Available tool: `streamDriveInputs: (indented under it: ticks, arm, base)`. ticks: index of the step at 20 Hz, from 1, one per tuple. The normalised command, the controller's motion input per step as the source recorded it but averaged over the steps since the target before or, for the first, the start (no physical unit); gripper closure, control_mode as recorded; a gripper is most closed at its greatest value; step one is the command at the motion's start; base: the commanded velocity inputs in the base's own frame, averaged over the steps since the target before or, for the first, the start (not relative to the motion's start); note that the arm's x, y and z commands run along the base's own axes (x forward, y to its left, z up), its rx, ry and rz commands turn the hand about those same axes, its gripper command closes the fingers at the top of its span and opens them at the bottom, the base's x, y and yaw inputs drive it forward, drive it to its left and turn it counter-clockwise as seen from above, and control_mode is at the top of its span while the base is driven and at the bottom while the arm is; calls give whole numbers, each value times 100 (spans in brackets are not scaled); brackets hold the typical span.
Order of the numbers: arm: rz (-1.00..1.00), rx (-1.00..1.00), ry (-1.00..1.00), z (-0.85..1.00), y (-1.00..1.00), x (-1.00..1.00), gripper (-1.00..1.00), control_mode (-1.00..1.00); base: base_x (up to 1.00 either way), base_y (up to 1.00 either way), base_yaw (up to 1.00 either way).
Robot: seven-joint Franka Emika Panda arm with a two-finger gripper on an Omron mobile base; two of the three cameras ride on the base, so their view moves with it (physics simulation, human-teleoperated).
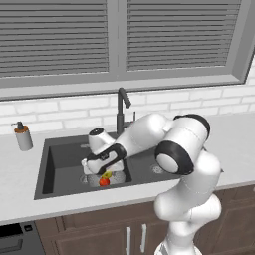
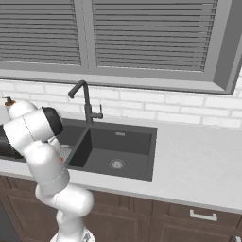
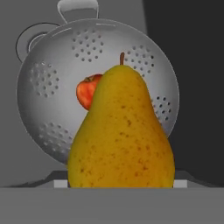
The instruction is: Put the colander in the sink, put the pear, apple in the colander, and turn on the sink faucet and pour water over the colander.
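Filling the hand view, the pear (image 3: 121, 135) sits gripped in the tool (image 1: 103, 172), low over the left basin of the sink (image 1: 64, 164). Beneath it lies the colander (image 3: 52, 87) on the basin floor, the apple (image 3: 89, 91) resting inside it.

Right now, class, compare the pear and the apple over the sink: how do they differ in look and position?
The pear is yellow-brown, speckled and tapering to a stem; the apple is red and round. The pear sits close before the gripper, above the colander; the apple already lies in the colander. The pear looks larger, partly hiding the apple. Both are fruit over the same sink basin.
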Motion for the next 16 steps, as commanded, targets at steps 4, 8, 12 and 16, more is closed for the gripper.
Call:
streamDriveInputs:
  ticks: [4,8,12,16]
  arm:
    - [-2,0,4,-18,1,25,100,-100]
    - [-3,0,8,-39,10,31,-100,-100]
    - [-4,0,9,-51,20,32,-100,-100]
    - [-2,0,6,-39,17,29,-100,-100]
  base:
    - [0,0,0]
    - [0,0,0]
    - [0,0,0]
    - [0,0,0]
